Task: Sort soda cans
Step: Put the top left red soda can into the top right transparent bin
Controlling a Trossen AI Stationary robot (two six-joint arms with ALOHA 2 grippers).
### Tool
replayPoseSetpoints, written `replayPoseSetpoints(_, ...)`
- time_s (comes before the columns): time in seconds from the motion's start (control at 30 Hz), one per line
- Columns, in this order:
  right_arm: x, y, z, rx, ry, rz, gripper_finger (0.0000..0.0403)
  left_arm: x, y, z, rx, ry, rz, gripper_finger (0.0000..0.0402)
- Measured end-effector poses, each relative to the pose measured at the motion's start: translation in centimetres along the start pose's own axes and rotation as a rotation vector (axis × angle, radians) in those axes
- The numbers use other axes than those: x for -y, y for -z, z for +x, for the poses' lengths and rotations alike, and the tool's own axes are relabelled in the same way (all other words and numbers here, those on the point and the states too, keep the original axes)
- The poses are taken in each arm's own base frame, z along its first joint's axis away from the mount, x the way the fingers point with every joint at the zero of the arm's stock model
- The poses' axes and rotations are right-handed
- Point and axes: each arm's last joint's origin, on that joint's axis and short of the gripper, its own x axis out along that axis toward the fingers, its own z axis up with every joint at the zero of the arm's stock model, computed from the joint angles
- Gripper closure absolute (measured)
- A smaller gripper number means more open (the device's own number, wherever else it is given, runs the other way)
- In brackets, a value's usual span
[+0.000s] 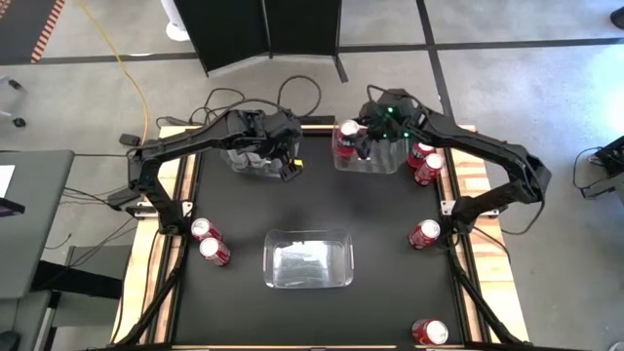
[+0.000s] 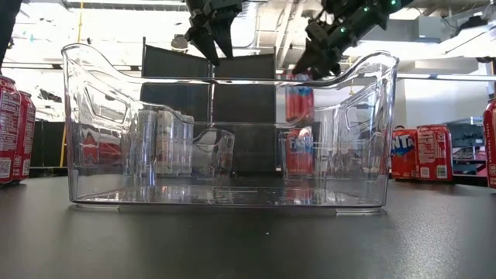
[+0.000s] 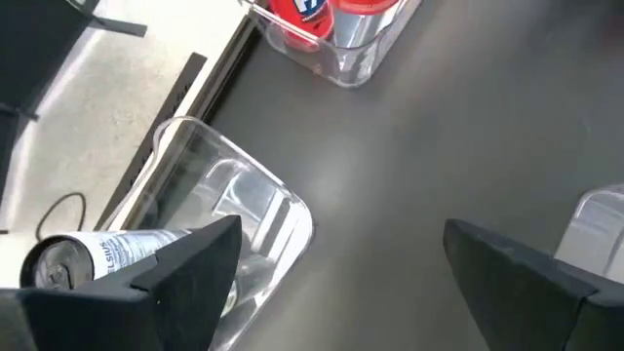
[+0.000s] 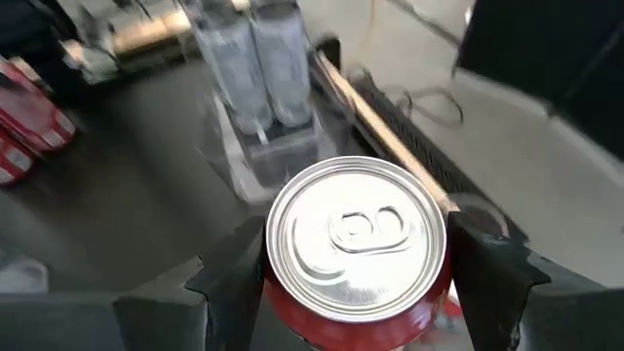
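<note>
A: What does the right gripper (image 4: 356, 268) hold?
B: A red soda can (image 4: 357, 244), silver top and pull tab, clasped above the far-right clear bin (image 1: 375, 161).
A: And the left gripper (image 1: 291, 166)?
B: Spread apart, empty, beside the bin of silver-grey cans (image 4: 263, 58).

Three clear bins on a black table, workshop floor around it.

The table (image 1: 390, 234) has a black top with a wooden edge showing along its sides. A clear bin (image 1: 309, 259) sits near the front centre; in the low view it fills the foreground, its walls curving up to scooped handles. Two more clear bins stand at the back edge, one left (image 1: 255, 156) and one right (image 1: 372, 154), a short gap between them. Beyond the table, a dark panel (image 1: 268, 27) stands upright on the grey floor (image 1: 88, 97), and a yellow cable (image 1: 125, 68) trails across the floor to the left. Black cables (image 1: 292, 96) loop behind the back edge.
</note>
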Motion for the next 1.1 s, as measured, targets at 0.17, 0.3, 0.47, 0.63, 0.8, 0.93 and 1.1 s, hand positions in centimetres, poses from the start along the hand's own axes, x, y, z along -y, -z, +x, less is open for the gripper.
replayPoseSetpoints(0.17, 0.6, 1.6, 0.7, -0.053, 0.013, 0.014, 0.0127, -0.1, -0.1, 0.0, 0.008, -0.015, -0.003, 0.005)
replayPoseSetpoints(0.3, 0.8, 3.9, 2.0, -0.061, 0.035, 0.024, 0.0127, -0.1, -0.1, 0.0, 0.01, -0.024, -0.014, 0.005)
replayPoseSetpoints(0.47, 0.9, 5.8, 3.2, -0.016, 0.056, 0.028, 0.0127, -0.1, -0.1, 0.0, 0.011, -0.035, -0.016, 0.005)
replayPoseSetpoints(0.63, 1.1, 7.0, 4.4, -0.01, 0.056, 0.014, 0.0127, -0.1, -0.1, 0.0, 0.011, -0.036, -0.02, 0.005)
replayPoseSetpoints(0.8, 1.3, 8.2, 6.4, -0.061, 0.054, 0.014, 0.0127, -0.1, -0.1, 0.0, 0.011, -0.036, -0.028, 0.005)
replayPoseSetpoints(0.93, 1.4, 8.8, 7.7, -0.072, 0.04, 0.013, 0.0127, -0.1, -0.1, 0.0, 0.011, -0.036, -0.037, 0.005)
replayPoseSetpoints(1.1, 1.5, 8.9, 8.4, -0.061, 0.031, 0.013, 0.0127, -0.1, 0.0, 0.0, 0.009, -0.037, -0.042, 0.005)
